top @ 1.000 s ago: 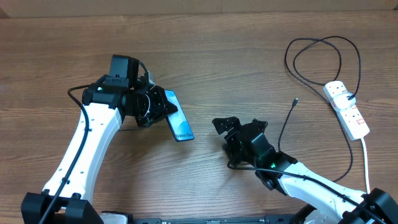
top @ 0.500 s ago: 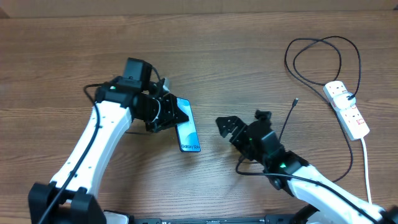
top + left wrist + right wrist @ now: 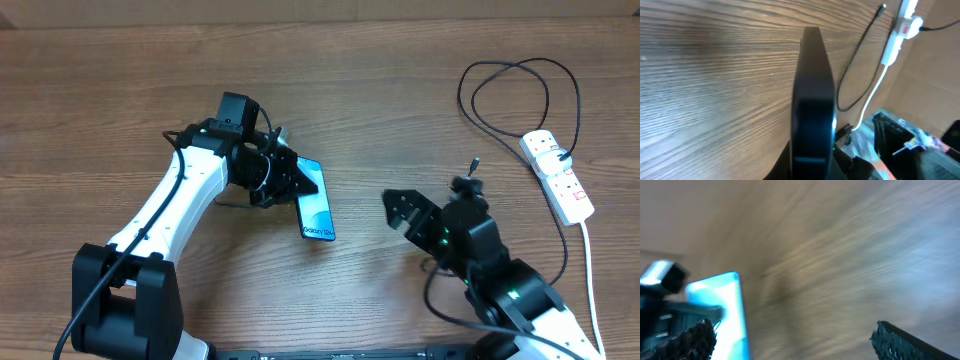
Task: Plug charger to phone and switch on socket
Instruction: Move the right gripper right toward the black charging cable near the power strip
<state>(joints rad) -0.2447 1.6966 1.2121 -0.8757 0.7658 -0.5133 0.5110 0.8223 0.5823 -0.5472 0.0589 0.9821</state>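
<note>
Motion blur smears the right wrist view. Overhead, the left jaws hide part of one long side of the phone [image 3: 318, 210]; the socket [image 3: 557, 176] switches are too small to read.

The overhead camera looks straight down from high above, taking in the whole table [image 3: 100, 80]. The left wrist camera sits very near the phone [image 3: 812, 100], seen edge-on, and faces across the wood toward the charger [image 3: 856, 50] and the socket [image 3: 900, 25], all of which also show overhead. The right wrist camera, raised and blurred, faces that same phone's lit screen.

light-blue phone [image 3: 317, 210]; white socket [image 3: 558, 176], perhaps red-switched
</note>
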